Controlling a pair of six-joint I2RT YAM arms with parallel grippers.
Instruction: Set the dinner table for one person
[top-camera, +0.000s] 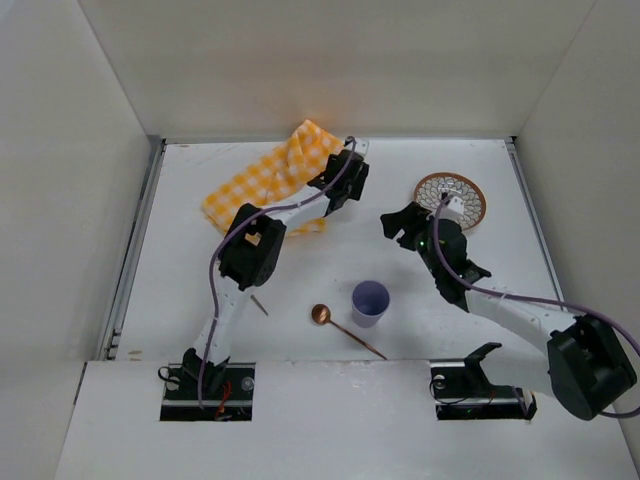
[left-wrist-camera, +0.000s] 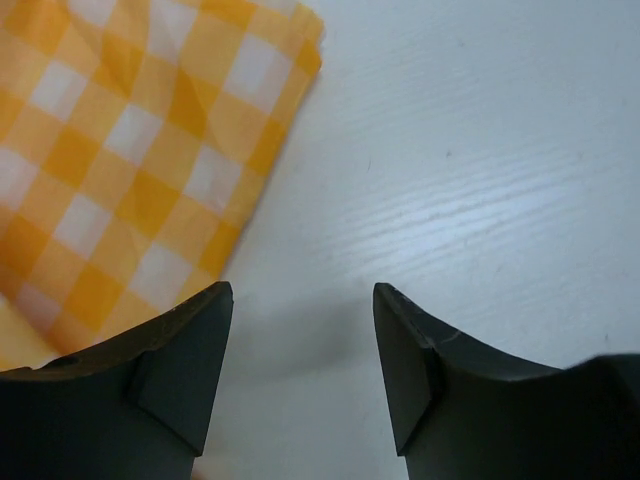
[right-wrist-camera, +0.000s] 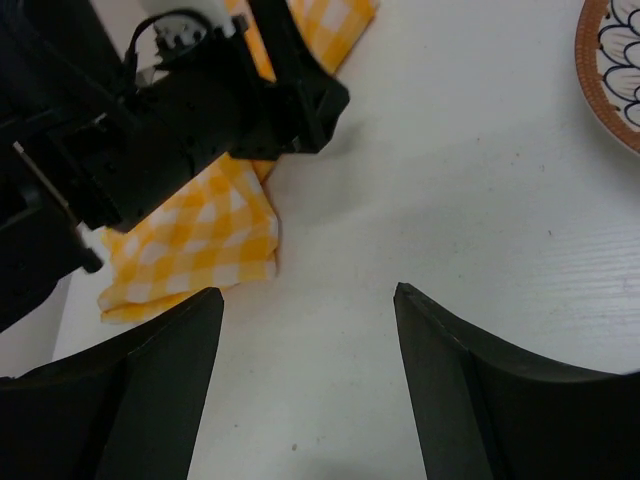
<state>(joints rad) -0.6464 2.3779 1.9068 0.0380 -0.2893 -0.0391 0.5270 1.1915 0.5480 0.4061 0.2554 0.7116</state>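
The dinner table (top-camera: 300, 275) is a plain white tabletop. A yellow-and-white checked cloth (top-camera: 272, 178) lies crumpled at its back left. My left gripper (top-camera: 340, 185) hovers at the cloth's right edge, open and empty. In the left wrist view the left gripper (left-wrist-camera: 300, 295) frames bare table (left-wrist-camera: 480, 150), with the cloth (left-wrist-camera: 120, 160) off to the left. My right gripper (top-camera: 394, 223) is open over the table's middle, left of a patterned plate (top-camera: 450, 198). The right gripper (right-wrist-camera: 308, 295) holds nothing and faces the cloth (right-wrist-camera: 200, 240).
A lilac cup (top-camera: 369, 300) stands near the front centre, with a copper spoon (top-camera: 340, 325) lying just left of it. A thin brown stick (top-camera: 259, 305) lies beside the left arm. The left arm (right-wrist-camera: 180, 110) fills the right wrist view's upper left; the plate's rim (right-wrist-camera: 615, 60) shows at its upper right.
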